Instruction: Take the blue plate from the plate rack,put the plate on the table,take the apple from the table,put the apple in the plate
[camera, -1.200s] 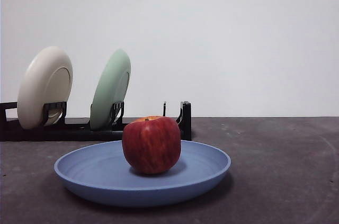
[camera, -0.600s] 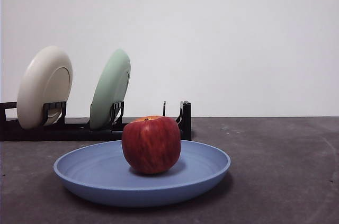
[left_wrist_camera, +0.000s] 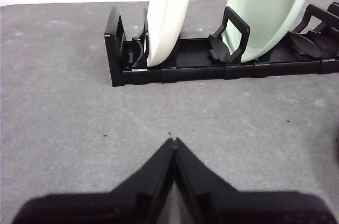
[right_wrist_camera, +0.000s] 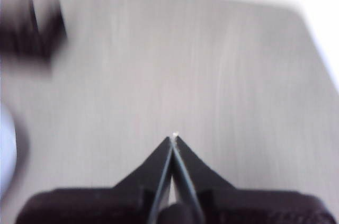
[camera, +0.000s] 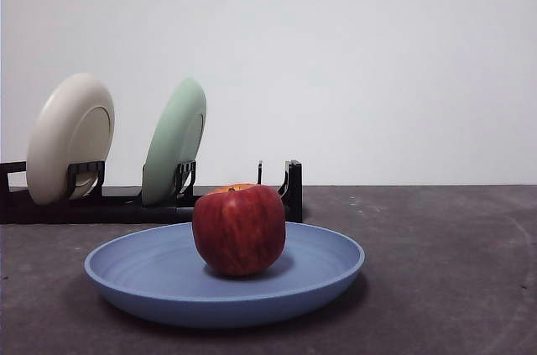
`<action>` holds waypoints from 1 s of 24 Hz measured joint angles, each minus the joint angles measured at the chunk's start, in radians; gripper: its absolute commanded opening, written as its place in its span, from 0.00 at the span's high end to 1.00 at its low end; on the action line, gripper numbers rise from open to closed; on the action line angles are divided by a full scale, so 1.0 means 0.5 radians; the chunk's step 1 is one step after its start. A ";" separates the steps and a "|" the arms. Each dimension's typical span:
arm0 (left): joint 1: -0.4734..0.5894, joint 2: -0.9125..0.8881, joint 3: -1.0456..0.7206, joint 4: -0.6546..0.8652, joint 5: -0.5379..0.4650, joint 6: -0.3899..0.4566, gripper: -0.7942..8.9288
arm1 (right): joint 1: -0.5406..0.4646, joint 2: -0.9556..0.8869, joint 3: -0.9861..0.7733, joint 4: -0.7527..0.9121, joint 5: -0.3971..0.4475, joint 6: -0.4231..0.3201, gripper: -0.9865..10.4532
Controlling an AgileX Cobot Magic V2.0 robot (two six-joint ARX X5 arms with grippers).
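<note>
White wall (camera: 352,70) with two outlets up top, dark grey mottled table (camera: 453,271) below it. Looks like this one is pretty much wrapped up.

From the front view, the blue plate (camera: 151,275) sits flat on the table, out in front of the plate rack (camera: 109,204) and clear of it. The apple (camera: 239,229) sits right in the middle of the plate, upright, orange-yellow patch showing around the stem. Nothing is touching it, and no arm shows in this view at all.

The rack holds the other two plates: the cream-beige plate (camera: 71,137) toward one end and the pale green plate (camera: 174,141) in a middle slot, both leaning on edge. The slot at the end nearest the apple has nothing in it.

Grippers: the left gripper (left_wrist_camera: 174,142) has its jaws pressed together with nothing between them, above bare table and facing the rack end where the cream plate stands. The right gripper (right_wrist_camera: 174,138) is also closed up tip to tip and empty. Its view is smeared with blur, so I'd guess that arm is moving, though I can't say where to. A pale blue sliver at the edge of that picture might be the plate, too blurry to call.

So by my read all four steps are done: plate out, plate down, apple picked up, apple in the plate. All that's left is the arms parking themselves.
</note>
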 measured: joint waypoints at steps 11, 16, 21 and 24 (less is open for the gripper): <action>0.000 0.000 0.000 0.000 0.000 0.000 0.92 | -0.855 -0.494 -1.180 1.553 -0.787 -0.451 0.91; 0.000 0.000 0.000 0.000 0.000 0.000 0.92 | -0.916 -0.696 -1.556 1.719 -0.770 -0.349 0.91; 0.000 0.001 0.000 0.000 0.000 0.000 0.92 | -0.938 -0.872 -1.791 1.757 -0.733 -0.291 0.91; 0.000 0.001 0.000 0.000 0.000 0.000 0.92 | -0.975 -0.944 -1.888 1.763 -0.732 -0.215 0.91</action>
